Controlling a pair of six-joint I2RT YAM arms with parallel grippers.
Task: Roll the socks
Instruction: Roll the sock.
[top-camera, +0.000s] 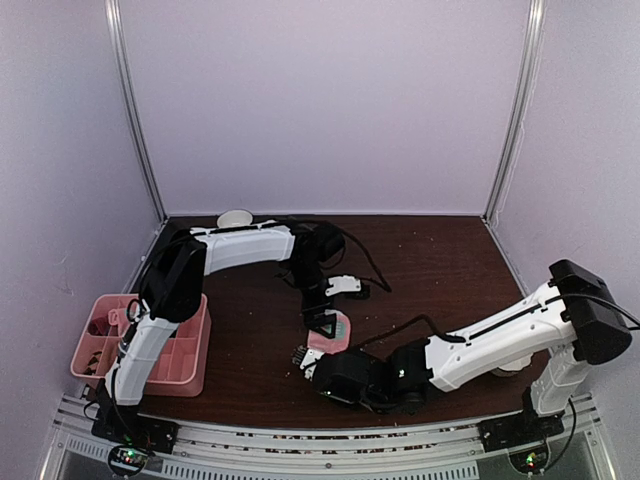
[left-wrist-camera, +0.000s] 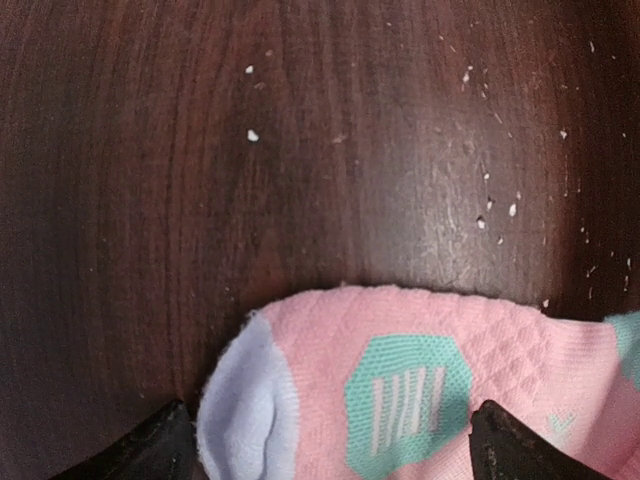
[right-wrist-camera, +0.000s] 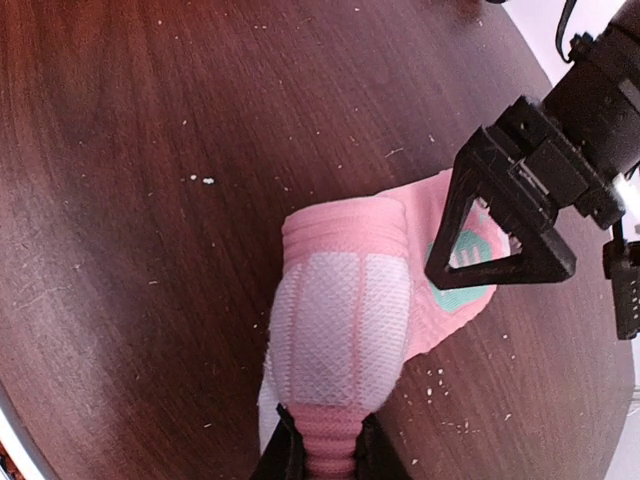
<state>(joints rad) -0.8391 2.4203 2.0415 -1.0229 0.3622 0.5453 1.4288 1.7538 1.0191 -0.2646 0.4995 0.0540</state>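
Note:
A pink sock (right-wrist-camera: 345, 320) with a mint-green patch and a pale toe lies partly rolled on the dark table; it also shows in the top view (top-camera: 338, 330). My right gripper (right-wrist-camera: 325, 458) is shut on its ribbed pink end, and the rolled bulge sits just ahead of the fingers. My left gripper (left-wrist-camera: 335, 450) is open, its two black fingertips (left-wrist-camera: 165, 445) low on either side of the sock's (left-wrist-camera: 420, 390) mint-patched end. In the top view the left gripper (top-camera: 325, 322) is right above the sock and the right gripper (top-camera: 315, 360) just in front. The argyle pair is not clearly in view.
A pink divided tray (top-camera: 195, 350) stands at the near left beside the left arm's base, with small brown items inside. A white bowl (top-camera: 235, 217) sits at the back edge. Black cables trail across the table's middle. White crumbs dot the wood.

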